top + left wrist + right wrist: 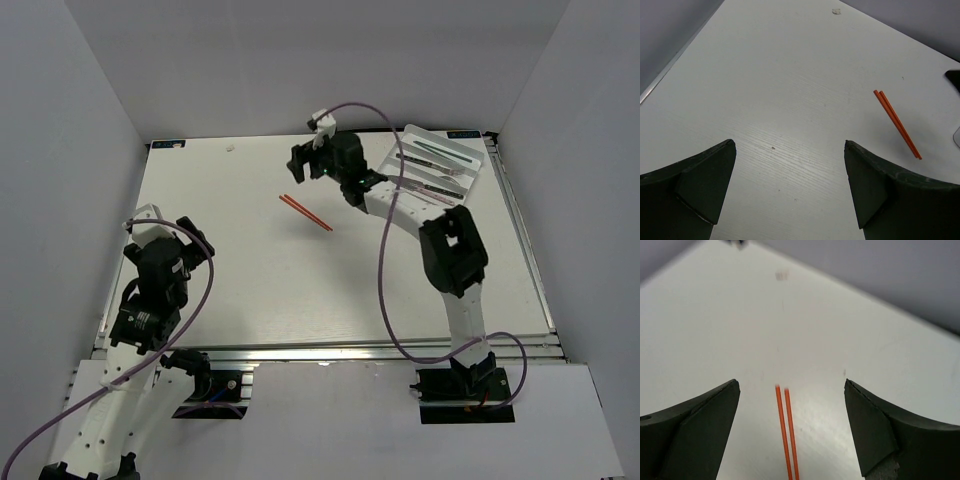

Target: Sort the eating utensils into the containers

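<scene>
Logged white bench (250,270) inside pale walls. Found white cutlery tray (478,158) at far right corner of bench, set askew, long slots divided by raised ribs.

Saw right claw (790,385) reached out to the far middle of bench, left of tray, released: fingers spread wide, nothing between the pads. Saw left claw (790,145) near the left bench edge, likewise released and gripping nothing, bare bench below it.

Noted pair of red-orange chopsticks (306,212) flat on bench, side by side and parallel, well apart from tray; in right wrist view, lined up between the spread fingers, ends pointing away.

Counted several utensils (438,152) lying in tray slots, one dark green handled, others silver; could not tell exact types.

Spotted small pale scrap (231,148) near far bench edge.
</scene>
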Robot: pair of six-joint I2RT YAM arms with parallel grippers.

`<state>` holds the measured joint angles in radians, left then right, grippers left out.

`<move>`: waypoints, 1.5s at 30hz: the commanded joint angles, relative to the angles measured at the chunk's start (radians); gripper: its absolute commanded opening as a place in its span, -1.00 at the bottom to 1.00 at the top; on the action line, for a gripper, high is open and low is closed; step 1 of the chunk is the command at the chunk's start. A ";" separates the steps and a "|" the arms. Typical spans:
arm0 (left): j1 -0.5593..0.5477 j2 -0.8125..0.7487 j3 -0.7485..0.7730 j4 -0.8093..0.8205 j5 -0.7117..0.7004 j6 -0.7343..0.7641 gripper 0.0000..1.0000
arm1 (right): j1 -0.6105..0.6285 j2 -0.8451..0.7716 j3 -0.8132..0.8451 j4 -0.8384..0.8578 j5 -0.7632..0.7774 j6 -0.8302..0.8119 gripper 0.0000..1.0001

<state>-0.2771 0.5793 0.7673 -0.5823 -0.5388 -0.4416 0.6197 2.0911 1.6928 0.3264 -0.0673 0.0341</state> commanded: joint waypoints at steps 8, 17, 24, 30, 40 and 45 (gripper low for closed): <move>-0.002 -0.012 -0.003 0.012 0.000 0.009 0.96 | 0.044 0.222 0.125 -0.153 0.063 -0.061 0.79; -0.002 -0.004 -0.003 0.018 0.022 0.014 0.96 | 0.055 0.300 0.206 -0.196 0.116 -0.077 0.69; -0.002 -0.013 -0.005 0.019 0.031 0.015 0.96 | 0.055 0.400 0.384 -0.280 0.116 -0.094 0.38; -0.002 -0.022 -0.006 0.022 0.042 0.017 0.96 | 0.055 0.451 0.453 -0.300 0.094 -0.117 0.09; -0.002 -0.041 -0.008 0.024 0.046 0.018 0.96 | 0.055 0.507 0.528 -0.365 0.047 -0.157 0.01; -0.002 -0.044 -0.008 0.024 0.045 0.018 0.96 | 0.055 0.527 0.553 -0.401 0.054 -0.187 -0.03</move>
<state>-0.2771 0.5449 0.7670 -0.5674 -0.5068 -0.4335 0.6762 2.6076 2.1918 -0.0578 -0.0036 -0.1188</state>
